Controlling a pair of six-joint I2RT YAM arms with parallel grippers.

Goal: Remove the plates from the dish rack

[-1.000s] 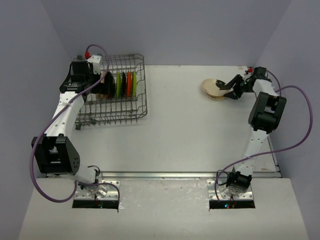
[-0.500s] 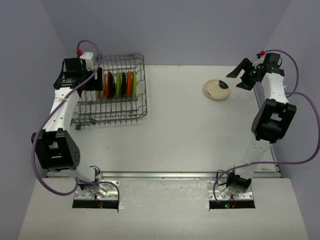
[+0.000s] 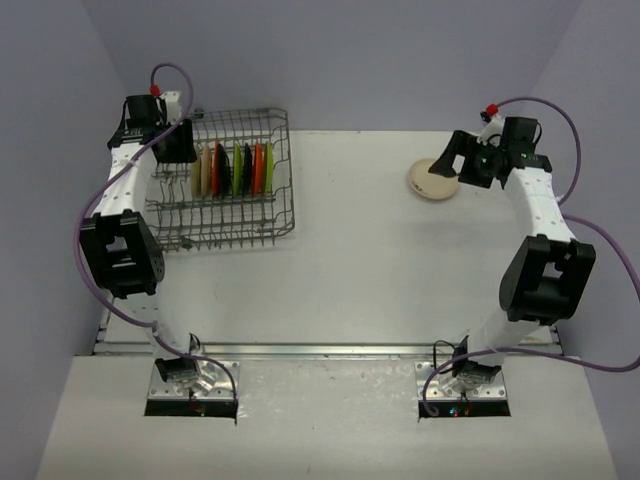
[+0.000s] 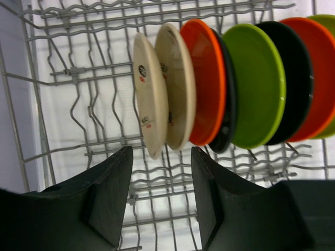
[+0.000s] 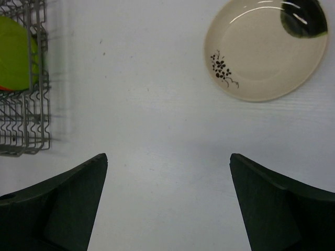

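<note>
The dish rack [image 3: 283,180] stands at the table's far left with a row of plates on edge: two cream [image 4: 149,104], then orange [image 4: 207,78], black [image 4: 230,120], lime green [image 4: 259,83], and several more behind. My left gripper [image 3: 180,142] hovers at the row's left end. In the left wrist view that gripper [image 4: 161,151] is open, and the first cream plate's rim lies just beyond its tips, not clamped. One cream plate [image 3: 428,182] with a dark flower print lies flat on the table at the far right. My right gripper [image 3: 448,165] hangs wide open above its right edge, holding nothing.
The purple side walls stand close behind both arms. In the right wrist view the rack's corner [image 5: 26,130] shows at the far left, with bare white table between it and the loose cream plate [image 5: 267,49].
The right gripper let go of the cream plate, which now lies flat, and its jaws opened wide. The left gripper pulled back from among the racked plates to the row's left end, its jaws narrowing.
</note>
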